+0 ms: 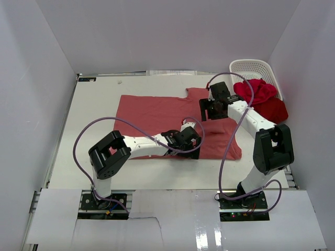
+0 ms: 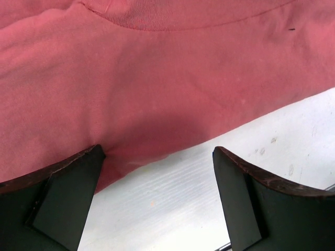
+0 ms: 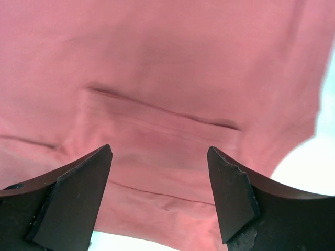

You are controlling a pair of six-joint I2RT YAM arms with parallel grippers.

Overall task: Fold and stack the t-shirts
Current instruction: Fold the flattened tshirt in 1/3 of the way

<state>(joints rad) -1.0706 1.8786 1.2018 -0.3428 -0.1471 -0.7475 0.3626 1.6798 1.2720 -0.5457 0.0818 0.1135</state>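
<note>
A dusty salmon-red t-shirt (image 1: 152,115) lies spread flat on the white table (image 1: 94,157), with a sleeve folded over its right part (image 1: 220,129). My left gripper (image 1: 189,139) hovers open at the shirt's near hem. In the left wrist view the left gripper (image 2: 157,150) straddles the cloth edge (image 2: 157,94), its fingers (image 2: 63,198) holding nothing. Open too, my right gripper (image 1: 212,111) hangs over the shirt's right side; in its wrist view the right gripper (image 3: 159,150) is above the folded cloth (image 3: 162,130). A bright crimson t-shirt (image 1: 256,90) and a darker red t-shirt (image 1: 273,110) lie bunched at the right.
A white lattice basket (image 1: 252,67) stands at the back right corner, with the crimson cloth spilling from it. White walls close in the table on three sides. Purple cables loop from both arms above the table.
</note>
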